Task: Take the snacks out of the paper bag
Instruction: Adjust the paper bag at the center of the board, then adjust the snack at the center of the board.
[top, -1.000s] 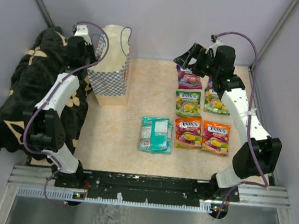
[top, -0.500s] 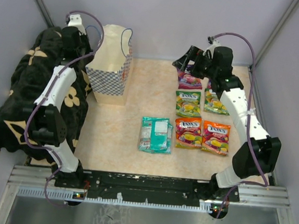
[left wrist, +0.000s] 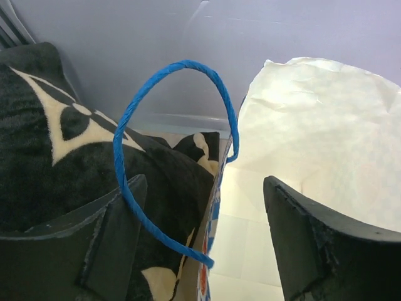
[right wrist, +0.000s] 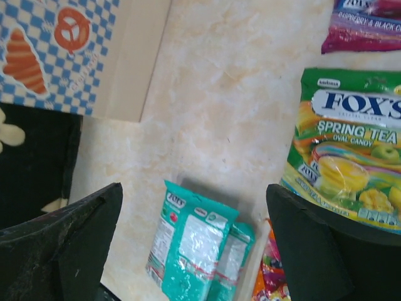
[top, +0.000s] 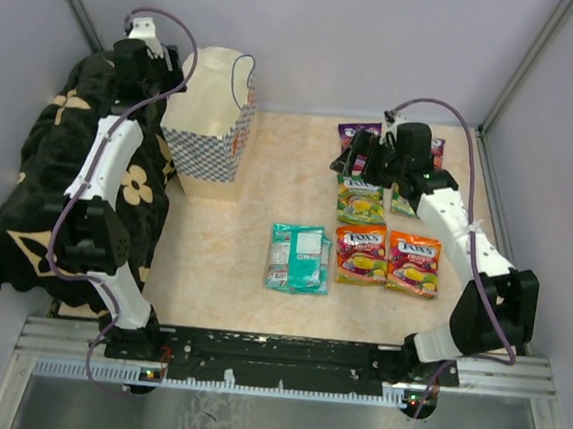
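Black and spread wide, the left gripper (left wrist: 205,188) hangs over the left rim of the paper bag (left wrist: 326,125) and grips nothing. The blue cord handle (left wrist: 125,125) loops up between its jaws, and the bag's checkered wall runs below them. The bag stands upright at the table's (top: 257,202) far left, against the black blanket (left wrist: 50,163). What shows of its cream inside looks bare, though the bottom is not fully in view.

The right gripper (right wrist: 194,188) is equally wide and empty. It hovers over the snacks already laid out: teal packets (right wrist: 188,251) below it, a green one (right wrist: 351,150) to one side, a purple one (right wrist: 366,25) beyond, and two orange-red ones (top: 361,253) nearer the bases.

The task looks far from done, so the step is probably readying the bag and picking up a snack. To do it well, the left jaws should close on the paper rim rather than the cord alone, which would swing. The mouth should be held open and level, not tipped toward the blanket. The right arm should rise clear of the packets before crossing.
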